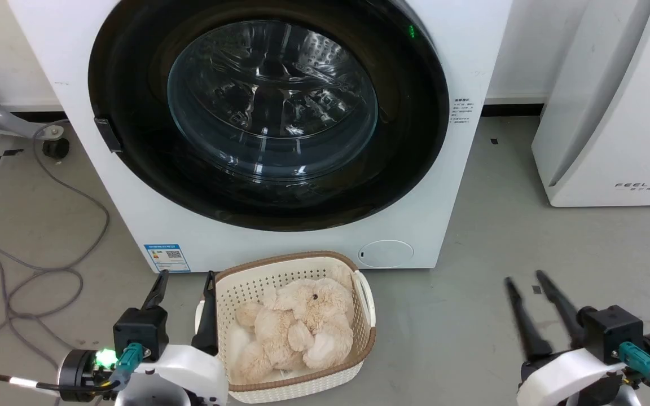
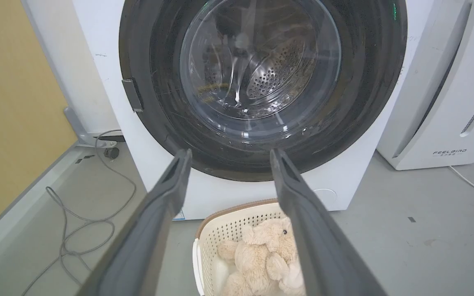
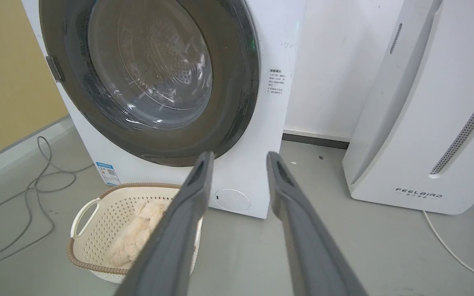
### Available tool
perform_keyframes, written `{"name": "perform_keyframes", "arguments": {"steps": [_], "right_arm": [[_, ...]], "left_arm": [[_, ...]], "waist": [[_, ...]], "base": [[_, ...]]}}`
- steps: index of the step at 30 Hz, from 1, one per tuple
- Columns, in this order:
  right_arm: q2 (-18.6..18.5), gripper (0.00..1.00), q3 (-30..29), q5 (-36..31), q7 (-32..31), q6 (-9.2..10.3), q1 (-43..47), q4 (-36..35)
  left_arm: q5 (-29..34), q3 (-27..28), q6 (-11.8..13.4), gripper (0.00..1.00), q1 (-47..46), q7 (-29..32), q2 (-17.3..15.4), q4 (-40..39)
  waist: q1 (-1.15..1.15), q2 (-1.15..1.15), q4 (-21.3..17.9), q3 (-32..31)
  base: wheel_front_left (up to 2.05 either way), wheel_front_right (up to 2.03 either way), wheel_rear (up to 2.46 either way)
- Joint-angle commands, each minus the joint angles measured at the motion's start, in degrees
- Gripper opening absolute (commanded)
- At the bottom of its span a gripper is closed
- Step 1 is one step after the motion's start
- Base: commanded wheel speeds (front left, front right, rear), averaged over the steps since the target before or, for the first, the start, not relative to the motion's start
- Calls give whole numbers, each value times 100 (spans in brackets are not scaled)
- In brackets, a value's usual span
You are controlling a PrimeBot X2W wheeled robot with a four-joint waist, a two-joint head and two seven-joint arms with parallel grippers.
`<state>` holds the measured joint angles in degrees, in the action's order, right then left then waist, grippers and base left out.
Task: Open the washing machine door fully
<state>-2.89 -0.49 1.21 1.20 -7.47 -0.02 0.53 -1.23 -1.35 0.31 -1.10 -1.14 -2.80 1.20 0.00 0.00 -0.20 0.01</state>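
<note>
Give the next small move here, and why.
Probably lift the left gripper toward the small tab on the left rim of the washing machine door. The door sits shut, both grippers hang open and low, and the right gripper is farther from that tab.

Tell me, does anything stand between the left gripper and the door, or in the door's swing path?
Nothing visible lies between the left gripper and the door. The basket stands on the floor before the machine, just right of that gripper and below the door's rim; it looks too low to block the swing.
</note>
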Motion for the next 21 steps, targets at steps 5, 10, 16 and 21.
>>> {"name": "perform_keyframes", "arguments": {"steps": [5, 10, 16, 21], "right_arm": [[0, 0, -44, 127, 108, 0, 90, 26], [0, 0, -67, 226, 168, 0, 112, 33], [0, 0, -98, 550, 240, -1, 102, 42], [1, 0, -151, 1004, 300, -1, 44, 61]], "left_arm": [[-95, -83, -10, 100, -44, -112, -4, 52], [-163, -139, -15, 100, -51, -172, -4, 84], [-245, -198, -14, 100, -71, -244, -4, 103], [-302, -240, -10, 100, -93, -304, -5, 111]], "waist": [[0, 0, 1, -2], [0, 0, 11, 1], [0, 0, 28, 10], [0, 0, 43, 17]], "base": [[0, 0, 0], [0, 0, 0], [0, 0, 0], [0, 0, 0]]}}
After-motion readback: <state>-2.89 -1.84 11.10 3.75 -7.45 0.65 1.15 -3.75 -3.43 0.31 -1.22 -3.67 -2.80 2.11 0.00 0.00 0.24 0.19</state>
